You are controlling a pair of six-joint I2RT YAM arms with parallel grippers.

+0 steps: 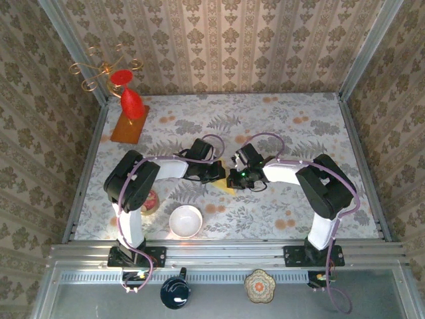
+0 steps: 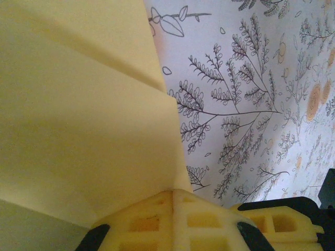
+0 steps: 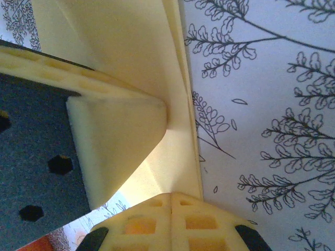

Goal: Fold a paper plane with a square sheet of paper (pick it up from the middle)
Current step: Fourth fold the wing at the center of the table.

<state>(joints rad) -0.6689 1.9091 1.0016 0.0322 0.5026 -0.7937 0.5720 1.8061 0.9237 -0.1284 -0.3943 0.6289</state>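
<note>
Pale yellow, lattice-cut foam fingertips of the left gripper (image 2: 172, 219) sit at 6 o'clock in the left wrist view. They are pressed together with no gap, and a corner of the pale yellow paper sheet (image 2: 78, 115) runs into their seam, so they appear to be pinching it. The right gripper (image 3: 171, 219) is closed the same way at 6 o'clock in its own view, where the sheet's stacked edges (image 3: 131, 47) drop into the seam. A wedge-shaped finger of the left gripper (image 3: 115, 141) presses the paper from 9 o'clock. From above, the left gripper (image 1: 216, 174) and the right gripper (image 1: 238, 178) meet tip to tip at the middle of the floral-print table (image 1: 299, 133). Only a sliver of the sheet (image 1: 224, 188) shows beneath them, with a round white bowl (image 1: 186, 220) at 7 o'clock of it. The paper carries several folds and layers, so I judge the work to be mid-fold rather than a finished dart. The next move probably calls for one claw to anchor the layers while the other sets the crease without letting the thin paper slip. In the right wrist view the layered edge, likely the long axis, runs from 12 to 6 o'clock. In the left wrist view the creases slant from 10 o'clock down toward the fingertips. No sharp nose is visible, so I cannot tell which way it points.
</note>
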